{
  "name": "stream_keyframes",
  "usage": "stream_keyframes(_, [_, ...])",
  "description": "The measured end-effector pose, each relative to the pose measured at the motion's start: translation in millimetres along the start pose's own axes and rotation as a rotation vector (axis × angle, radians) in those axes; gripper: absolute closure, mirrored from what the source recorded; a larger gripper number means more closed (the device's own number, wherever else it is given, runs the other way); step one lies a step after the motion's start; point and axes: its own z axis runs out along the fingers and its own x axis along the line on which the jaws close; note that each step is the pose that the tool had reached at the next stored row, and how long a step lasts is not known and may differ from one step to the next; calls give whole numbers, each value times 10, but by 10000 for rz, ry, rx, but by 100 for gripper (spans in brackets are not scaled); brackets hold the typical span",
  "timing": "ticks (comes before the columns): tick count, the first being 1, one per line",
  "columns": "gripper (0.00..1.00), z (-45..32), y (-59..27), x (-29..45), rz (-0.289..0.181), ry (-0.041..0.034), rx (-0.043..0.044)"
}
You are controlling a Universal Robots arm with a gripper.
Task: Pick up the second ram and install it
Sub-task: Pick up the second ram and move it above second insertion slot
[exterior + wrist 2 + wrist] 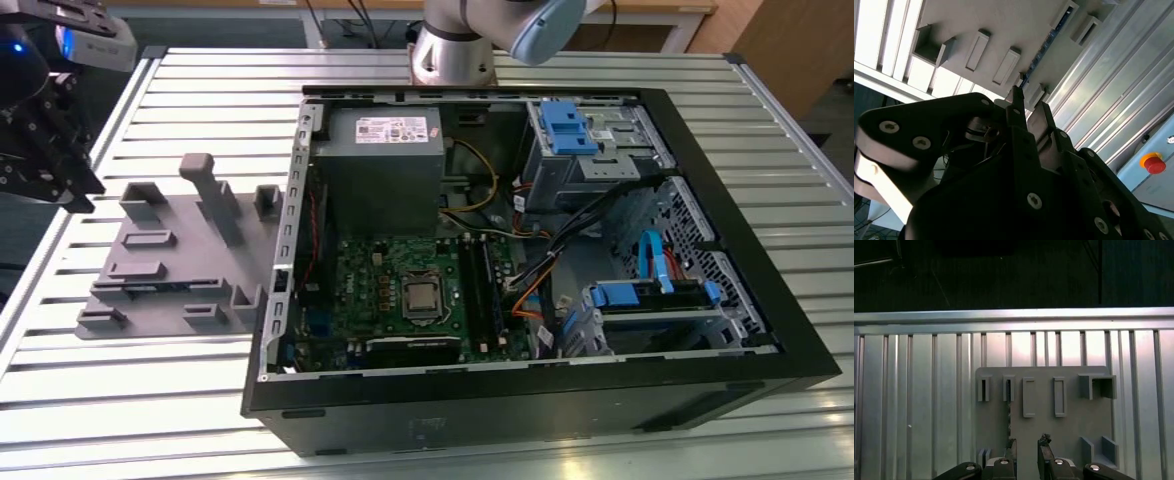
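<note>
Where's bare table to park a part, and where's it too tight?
Free: slatted table between the grey fixture block and its near edge, at the exterior view's left of the PC case; also the strip from block to far edge. Crowded: inside the case, among cables and drive cages.

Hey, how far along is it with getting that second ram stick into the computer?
Early on. Done: nothing that shows; the second ram sits in a slot of the grey fixture block. In hand: the gripper hovers open above the block, holding nothing. Left: the stick is not yet grasped, carried to the open computer case, or seated on the motherboard.
</note>
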Motion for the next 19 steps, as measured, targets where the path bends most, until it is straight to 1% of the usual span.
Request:
stream_keyframes(4, [69, 16, -1, 5, -8, 2, -2])
stream_keyframes(15, [69, 30, -1, 8, -8, 1, 5])
stream_keyframes(19, [69, 43, -4, 19, -38, 2, 10])
